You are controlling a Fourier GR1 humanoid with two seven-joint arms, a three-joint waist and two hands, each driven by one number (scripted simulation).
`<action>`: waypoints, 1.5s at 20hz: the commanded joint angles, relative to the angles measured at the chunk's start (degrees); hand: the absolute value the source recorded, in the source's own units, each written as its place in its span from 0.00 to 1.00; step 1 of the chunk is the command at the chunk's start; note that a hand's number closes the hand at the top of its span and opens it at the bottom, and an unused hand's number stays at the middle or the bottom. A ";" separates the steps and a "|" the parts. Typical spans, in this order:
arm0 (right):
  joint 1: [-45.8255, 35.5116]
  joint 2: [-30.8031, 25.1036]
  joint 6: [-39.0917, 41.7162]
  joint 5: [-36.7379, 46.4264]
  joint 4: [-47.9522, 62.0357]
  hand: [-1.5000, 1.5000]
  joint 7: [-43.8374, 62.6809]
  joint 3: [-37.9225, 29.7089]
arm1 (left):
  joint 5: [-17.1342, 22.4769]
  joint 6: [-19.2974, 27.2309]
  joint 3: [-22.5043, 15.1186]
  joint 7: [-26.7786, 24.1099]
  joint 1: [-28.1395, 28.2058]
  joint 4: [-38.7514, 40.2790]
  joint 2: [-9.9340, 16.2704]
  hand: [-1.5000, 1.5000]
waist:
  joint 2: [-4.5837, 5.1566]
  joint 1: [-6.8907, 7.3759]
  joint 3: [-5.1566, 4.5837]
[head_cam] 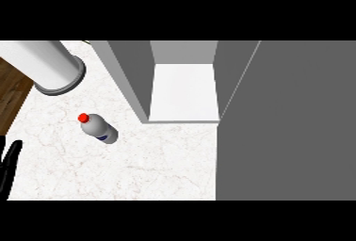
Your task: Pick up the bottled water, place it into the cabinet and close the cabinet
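Observation:
The bottled water (98, 127) stands on the marble counter (139, 164), a pale bottle with a red cap and a blue label mark. To its right the cabinet (184, 92) is open, showing a white shelf inside. Its grey door (288, 122) swings out toward me and fills the right side of the view. My left hand (10, 162) shows only as black fingers at the left edge, well left of the bottle and holding nothing. My right hand does not show.
A large white cylinder on a grey round base (49, 66) stands at the back left of the counter. Beyond the counter's left edge lies a wooden floor (12, 94).

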 commanded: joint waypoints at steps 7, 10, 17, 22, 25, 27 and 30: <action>8.82 0.14 3.29 -5.29 -11.03 0.00 0.42 -1.79 | 0.21 0.44 -0.49 -3.69 -0.39 4.00 -0.41 0.00 | 0.04 -0.50 -0.01; 8.82 0.11 2.39 -5.55 -12.62 0.00 1.50 -1.77 | 5.17 -1.28 7.71 -2.32 -6.14 10.05 2.66 0.00 | 0.18 -0.67 -0.07; 14.24 -0.99 7.29 -6.68 -12.53 0.00 -3.77 -3.29 | 4.26 -0.42 7.65 -6.42 -7.19 19.11 -0.35 0.00 | 0.08 -0.91 -0.06; 19.25 0.00 9.72 -5.19 -12.55 0.00 -8.01 -2.37 | 2.96 -1.79 7.97 -12.13 -8.22 29.18 0.15 0.00 | 0.08 -1.28 -0.07; 19.68 0.87 10.21 -4.22 -10.12 0.00 -10.35 -2.19 | 3.61 -3.22 10.87 -14.24 -12.78 36.14 2.38 0.00 | 0.18 -1.12 -0.06; 21.18 -0.24 10.65 -7.03 -11.62 0.00 -10.18 -3.99 | 2.47 -3.91 10.44 -18.32 -11.69 39.76 1.21 0.00 | 0.21 -0.98 -0.08; 20.50 -0.67 10.88 -5.88 -11.61 0.00 -10.21 -3.09 | 4.16 -6.75 13.07 -19.86 -15.38 47.60 4.03 0.00 | 0.34 -0.79 -0.11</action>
